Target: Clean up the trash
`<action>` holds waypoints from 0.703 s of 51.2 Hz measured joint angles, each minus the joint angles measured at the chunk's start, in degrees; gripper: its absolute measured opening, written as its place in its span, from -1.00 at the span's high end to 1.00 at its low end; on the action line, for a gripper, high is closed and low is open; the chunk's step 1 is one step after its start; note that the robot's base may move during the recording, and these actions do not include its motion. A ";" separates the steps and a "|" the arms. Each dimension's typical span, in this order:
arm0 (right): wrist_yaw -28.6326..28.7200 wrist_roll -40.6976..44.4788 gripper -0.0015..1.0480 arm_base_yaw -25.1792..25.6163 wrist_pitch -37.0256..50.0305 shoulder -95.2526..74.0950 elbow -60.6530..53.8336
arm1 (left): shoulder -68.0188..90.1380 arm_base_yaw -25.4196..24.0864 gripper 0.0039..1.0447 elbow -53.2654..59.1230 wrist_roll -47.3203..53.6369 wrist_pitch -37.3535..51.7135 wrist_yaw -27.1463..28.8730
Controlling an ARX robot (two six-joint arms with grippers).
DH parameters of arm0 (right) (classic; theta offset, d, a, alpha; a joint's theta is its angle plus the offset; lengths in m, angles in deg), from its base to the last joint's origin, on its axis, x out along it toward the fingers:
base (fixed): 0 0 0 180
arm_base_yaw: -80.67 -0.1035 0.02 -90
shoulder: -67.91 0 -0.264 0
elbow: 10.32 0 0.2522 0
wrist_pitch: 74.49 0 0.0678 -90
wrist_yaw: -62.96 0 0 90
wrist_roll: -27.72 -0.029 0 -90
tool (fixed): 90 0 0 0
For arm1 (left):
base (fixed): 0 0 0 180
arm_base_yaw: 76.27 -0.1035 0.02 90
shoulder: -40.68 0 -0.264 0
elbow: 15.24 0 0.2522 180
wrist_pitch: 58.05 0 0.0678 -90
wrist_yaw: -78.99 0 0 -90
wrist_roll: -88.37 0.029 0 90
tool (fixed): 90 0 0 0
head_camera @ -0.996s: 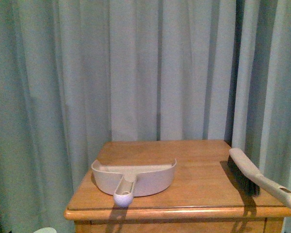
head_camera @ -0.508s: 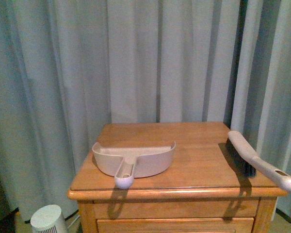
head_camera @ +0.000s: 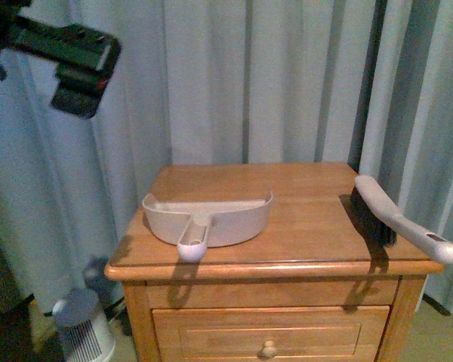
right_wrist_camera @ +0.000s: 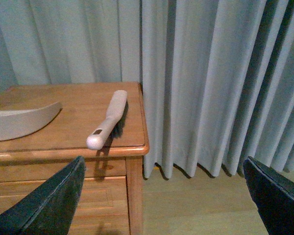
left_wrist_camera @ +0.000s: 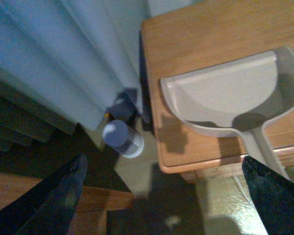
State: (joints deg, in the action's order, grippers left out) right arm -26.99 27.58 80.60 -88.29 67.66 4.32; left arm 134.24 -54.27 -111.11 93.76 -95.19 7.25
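Note:
A beige dustpan (head_camera: 211,219) lies on the wooden nightstand (head_camera: 309,196), handle over the front edge; it also shows in the left wrist view (left_wrist_camera: 225,93) and at the edge of the right wrist view (right_wrist_camera: 19,122). No clear white wad of trash shows. Only a dim pale spot (left_wrist_camera: 172,222) lies on the shadowed floor in front of the nightstand, too faint to identify. My left gripper (left_wrist_camera: 162,161) is open and empty, high above the nightstand's left front corner. My right gripper (right_wrist_camera: 164,164) is open and empty, off the nightstand's right side.
A beige hand brush (head_camera: 392,215) lies at the nightstand's right edge, handle overhanging; it also shows in the right wrist view (right_wrist_camera: 110,117). A small white cylindrical fan (head_camera: 79,324) stands on the floor at left. Grey curtains (head_camera: 249,83) hang behind. My left arm (head_camera: 68,60) shows at upper left.
The front view has shifted down: the nightstand sits higher and its drawer now shows. My left arm has come into view at the upper left.

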 joint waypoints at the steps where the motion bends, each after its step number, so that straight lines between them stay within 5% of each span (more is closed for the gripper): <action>1: 0.00 0.00 -0.86 0.00 0.00 0.00 0.00 | 1.05 0.46 -0.86 -1.20 -0.74 -0.87 0.00; 17: 0.00 -0.02 -0.86 0.00 0.00 0.00 0.00 | 13.57 5.25 -0.86 -12.48 -10.19 -8.70 -0.46; 36: 0.00 -0.02 -0.86 0.00 0.00 0.00 0.00 | 18.03 6.54 -0.86 -11.45 -17.16 -7.28 -4.44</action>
State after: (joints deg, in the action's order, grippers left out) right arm -26.99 27.56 80.60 -88.29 67.66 4.32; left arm 152.28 -47.73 -122.56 76.60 -102.47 2.82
